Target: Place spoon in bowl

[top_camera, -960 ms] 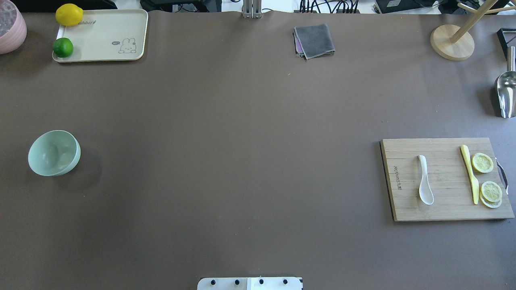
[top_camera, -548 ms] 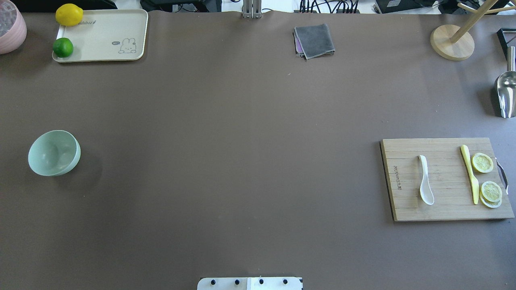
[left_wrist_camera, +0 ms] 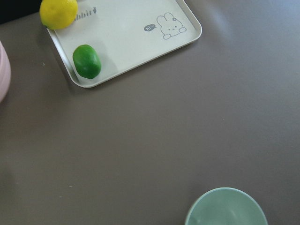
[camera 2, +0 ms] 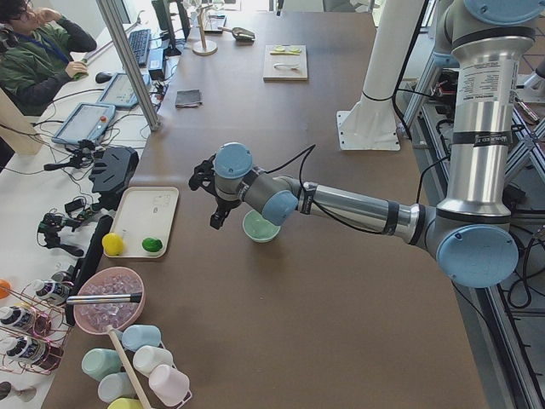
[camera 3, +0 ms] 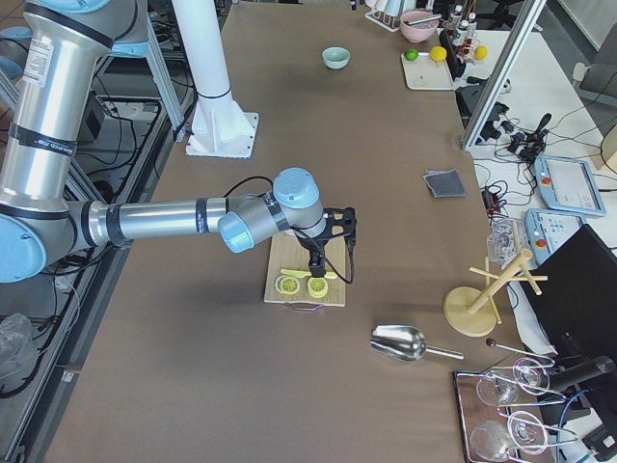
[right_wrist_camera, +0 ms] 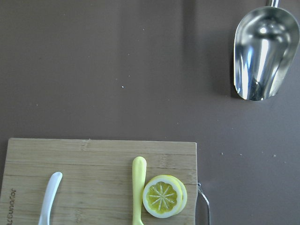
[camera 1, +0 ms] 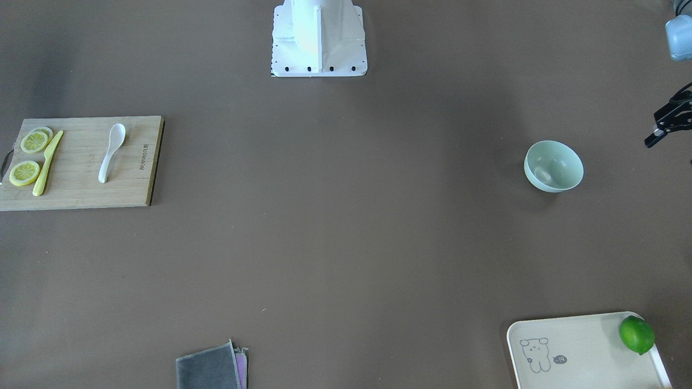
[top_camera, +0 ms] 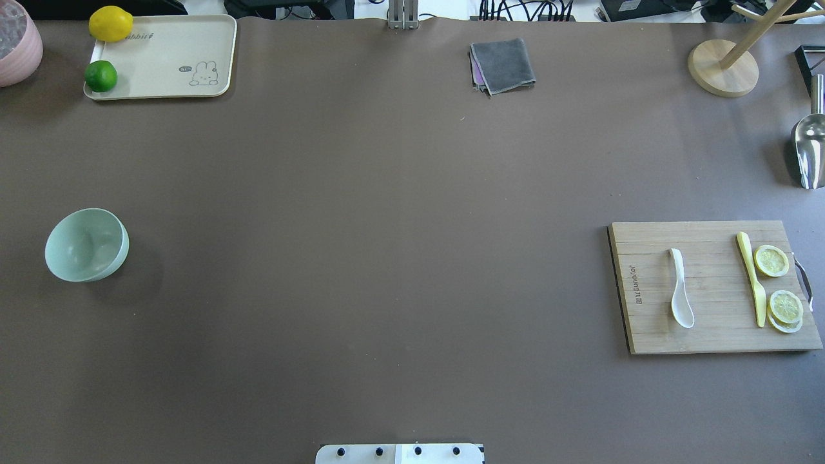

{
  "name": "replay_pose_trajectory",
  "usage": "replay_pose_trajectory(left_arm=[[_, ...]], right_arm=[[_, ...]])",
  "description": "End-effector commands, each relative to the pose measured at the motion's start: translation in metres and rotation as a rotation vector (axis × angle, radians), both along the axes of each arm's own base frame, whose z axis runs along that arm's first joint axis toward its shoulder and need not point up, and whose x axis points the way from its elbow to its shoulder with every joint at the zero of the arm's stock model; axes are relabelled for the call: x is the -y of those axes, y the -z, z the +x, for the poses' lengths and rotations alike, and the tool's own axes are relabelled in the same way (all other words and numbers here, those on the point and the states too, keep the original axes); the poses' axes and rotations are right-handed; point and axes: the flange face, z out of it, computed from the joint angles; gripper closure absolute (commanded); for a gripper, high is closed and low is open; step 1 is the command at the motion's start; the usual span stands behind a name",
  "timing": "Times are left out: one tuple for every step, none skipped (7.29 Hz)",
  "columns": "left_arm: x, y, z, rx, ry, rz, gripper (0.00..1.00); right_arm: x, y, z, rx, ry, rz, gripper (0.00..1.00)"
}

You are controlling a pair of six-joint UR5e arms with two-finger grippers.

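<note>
The white spoon [top_camera: 679, 288] lies on a wooden cutting board [top_camera: 651, 335] at the right, scoop toward the robot; it also shows in the front view [camera 1: 110, 153] and its handle in the right wrist view [right_wrist_camera: 48, 199]. The mint-green bowl [top_camera: 86, 245] stands empty at the far left, also in the front view [camera 1: 553, 166] and left wrist view [left_wrist_camera: 226, 208]. My left gripper [camera 2: 213, 196] hovers above and beside the bowl; the front view's edge cuts it off [camera 1: 662, 129]. My right gripper [camera 3: 333, 260] hovers over the board. Both are open.
A yellow knife [top_camera: 751, 278] and lemon slices [top_camera: 771, 260] share the board. A cream tray [top_camera: 161, 58] with a lime [top_camera: 101, 76] and lemon [top_camera: 110, 23] is back left, near a pink bowl [top_camera: 16, 42]. A grey cloth [top_camera: 503, 64], wooden stand [top_camera: 722, 67] and metal scoop [top_camera: 809, 151] are further back.
</note>
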Motion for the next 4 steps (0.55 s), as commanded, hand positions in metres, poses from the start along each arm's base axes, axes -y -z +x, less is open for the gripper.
replay_pose_trajectory(left_arm=[[-0.009,-0.035,0.047,0.015,-0.042,-0.062,0.01],[-0.022,-0.053,0.059,0.033,-0.068,-0.090,0.01],[-0.034,-0.063,0.070,0.054,-0.078,-0.080,0.01],[-0.042,-0.066,0.091,0.049,-0.054,-0.089,0.02]], right_arm=[[-0.005,0.008,-0.066,-0.017,-0.071,-0.081,0.03],[-0.008,0.012,-0.085,-0.037,-0.073,-0.084,0.03],[-0.011,0.014,-0.091,-0.036,-0.062,-0.080,0.02],[-0.011,0.017,-0.092,-0.033,-0.057,-0.076,0.01]])
